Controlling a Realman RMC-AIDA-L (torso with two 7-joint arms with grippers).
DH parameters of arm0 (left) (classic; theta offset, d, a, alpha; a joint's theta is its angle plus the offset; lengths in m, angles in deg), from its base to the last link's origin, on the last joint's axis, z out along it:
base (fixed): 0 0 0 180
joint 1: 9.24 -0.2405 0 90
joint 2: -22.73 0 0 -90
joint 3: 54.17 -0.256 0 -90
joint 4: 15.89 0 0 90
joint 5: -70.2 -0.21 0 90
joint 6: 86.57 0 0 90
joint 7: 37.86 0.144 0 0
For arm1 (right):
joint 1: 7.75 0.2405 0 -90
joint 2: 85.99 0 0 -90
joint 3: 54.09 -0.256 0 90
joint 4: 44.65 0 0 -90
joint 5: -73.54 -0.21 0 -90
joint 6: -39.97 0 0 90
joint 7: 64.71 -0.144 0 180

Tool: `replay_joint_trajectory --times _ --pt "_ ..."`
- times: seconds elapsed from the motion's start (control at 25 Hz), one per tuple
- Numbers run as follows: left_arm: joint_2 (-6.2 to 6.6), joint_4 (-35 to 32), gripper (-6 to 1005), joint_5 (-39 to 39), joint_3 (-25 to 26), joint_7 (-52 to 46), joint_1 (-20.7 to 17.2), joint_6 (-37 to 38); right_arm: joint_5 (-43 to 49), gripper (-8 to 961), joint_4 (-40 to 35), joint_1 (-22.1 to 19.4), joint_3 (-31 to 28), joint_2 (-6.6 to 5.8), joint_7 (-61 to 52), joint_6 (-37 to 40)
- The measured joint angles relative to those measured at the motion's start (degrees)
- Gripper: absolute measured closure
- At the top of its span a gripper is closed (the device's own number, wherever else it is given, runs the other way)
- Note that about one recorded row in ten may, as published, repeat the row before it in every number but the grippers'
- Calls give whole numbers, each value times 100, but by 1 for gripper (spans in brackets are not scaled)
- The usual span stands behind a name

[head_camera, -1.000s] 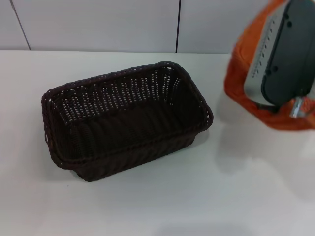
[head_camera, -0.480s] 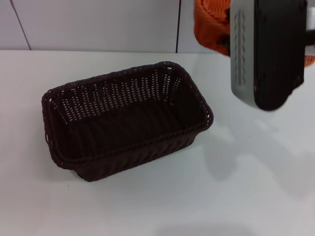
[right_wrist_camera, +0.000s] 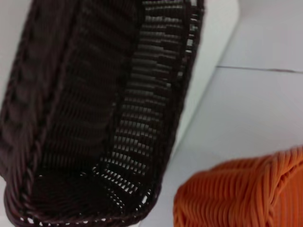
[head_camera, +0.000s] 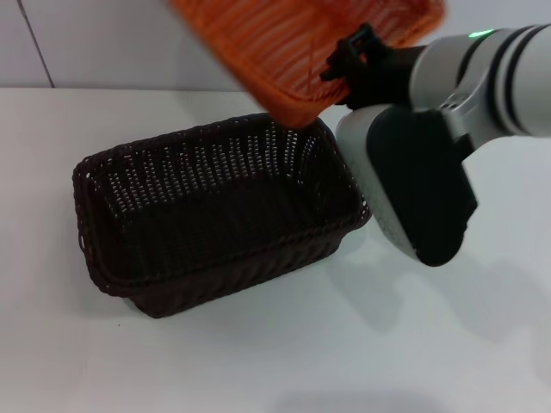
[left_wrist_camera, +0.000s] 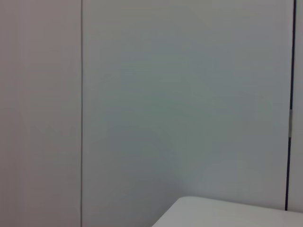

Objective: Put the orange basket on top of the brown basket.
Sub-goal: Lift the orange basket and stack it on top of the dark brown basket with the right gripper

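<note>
The task looks roughly halfway done: the orange basket (head_camera: 301,47) is off the table (head_camera: 258,361) and carried in the air, tilted steeply with one corner dipping toward the far right corner of the brown basket (head_camera: 215,215), but it is not yet set down on it. The right gripper (head_camera: 351,53) is at the orange basket's right end, above the table's far edge, and appears clamped on its rim, since the basket hangs from it clear of everything; how wide its fingers stand cannot be made out. What remains, by my judgement, is to level the orange basket, bring it over the middle of the brown one and lower it onto the rim or into the hollow. The brown basket sits upright and empty on the table, left of centre, turned slightly askew to the table's edges. The orange basket is a bright woven tray with open-weave slanted sides, and the right wrist view shows its tight ribbed weave beside the dark basket. The left gripper is out of sight, its camera facing wall and a corner of the table
</note>
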Motion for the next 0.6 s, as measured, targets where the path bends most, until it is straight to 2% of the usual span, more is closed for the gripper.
replay_joint_trajectory --times 0.04,0.24,0.44,0.6 --pt "0 0 204 0 0 0 0 0 2 734 -318 50 118 -65 72 394" --pt "-8 35 204 27 5 -4 18 -180 7 735 -824 356 216 -133 234 1032" --pt "-10 54 204 165 -4 -9 56 -313 2 735 -1496 573 250 -111 351 1753" --pt "-16 59 204 222 -30 -10 68 -321 -10 741 -1723 589 297 -86 419 1990"
